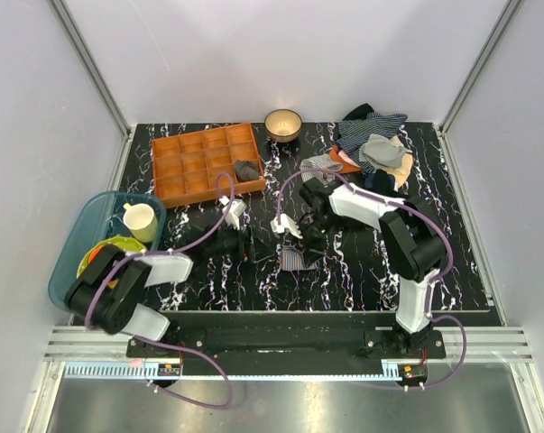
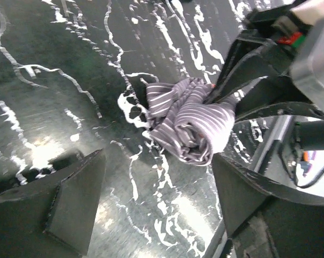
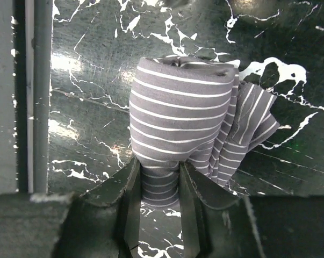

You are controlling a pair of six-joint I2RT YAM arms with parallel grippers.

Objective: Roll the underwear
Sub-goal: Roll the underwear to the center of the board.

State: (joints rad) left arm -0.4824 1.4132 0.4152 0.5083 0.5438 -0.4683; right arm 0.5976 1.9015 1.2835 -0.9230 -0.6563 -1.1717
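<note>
Right wrist, right claw (image 3: pixel 160 193) pinching rolled underwear (image 3: pixel 178 113), left claw (image 2: pixel 156 188) spread

The underwear (image 1: pixel 295 259) lies on the table (image 1: pixel 344 280), right gripper (image 3: pixel 159 173) around it (tray (image 1: pixel 204 162) behind).

The right gripper (image 3: pixel 159 174) pinches the underwear (image 3: pixel 178 107), while the left gripper (image 2: pixel 157 172) hovers low with fingers spread wide.

Left arm (image 1: pixel 118 293) and right arm (image 1: pixel 414 248): black joints, white shells, looping purple cables (image 1: pixel 464 347), matte black jaws.
</note>
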